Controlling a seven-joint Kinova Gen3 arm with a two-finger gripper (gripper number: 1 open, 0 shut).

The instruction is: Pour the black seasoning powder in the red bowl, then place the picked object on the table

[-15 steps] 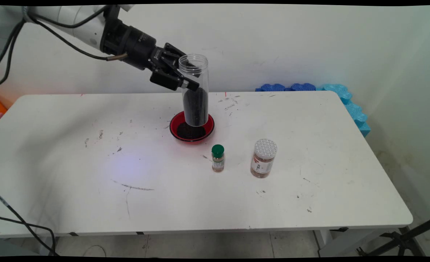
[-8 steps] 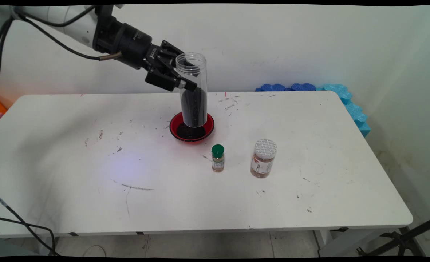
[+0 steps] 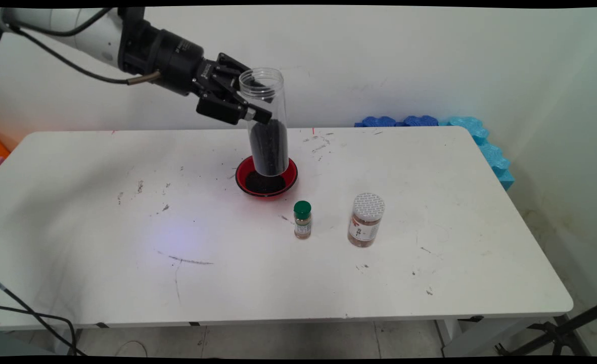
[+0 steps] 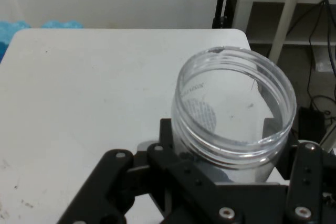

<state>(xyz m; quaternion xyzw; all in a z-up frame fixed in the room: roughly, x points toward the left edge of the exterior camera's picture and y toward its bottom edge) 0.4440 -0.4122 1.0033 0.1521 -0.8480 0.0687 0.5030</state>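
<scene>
My gripper (image 3: 250, 108) is shut on a tall clear jar (image 3: 267, 126), held near its open top. The jar is roughly half full of dark grains and leans slightly, mouth toward the upper left. It hangs just above a red bowl (image 3: 289, 178) that holds a layer of the same dark grains. In the hand view the jar's open rim (image 4: 235, 109) fills the middle, with the black fingers (image 4: 307, 182) pressed on either side of it.
A small green-capped spice bottle (image 3: 302, 220) and a larger white-lidded spice jar (image 3: 366, 220) stand in front of the bowl. Blue foam pieces (image 3: 432, 121) lie at the table's (image 3: 101, 242) far right corner. Black cables hang at the left.
The gripper and jar have shifted a little to the left and up, and the jar's top has tilted slightly leftward. The bowl and bottles stayed put.
</scene>
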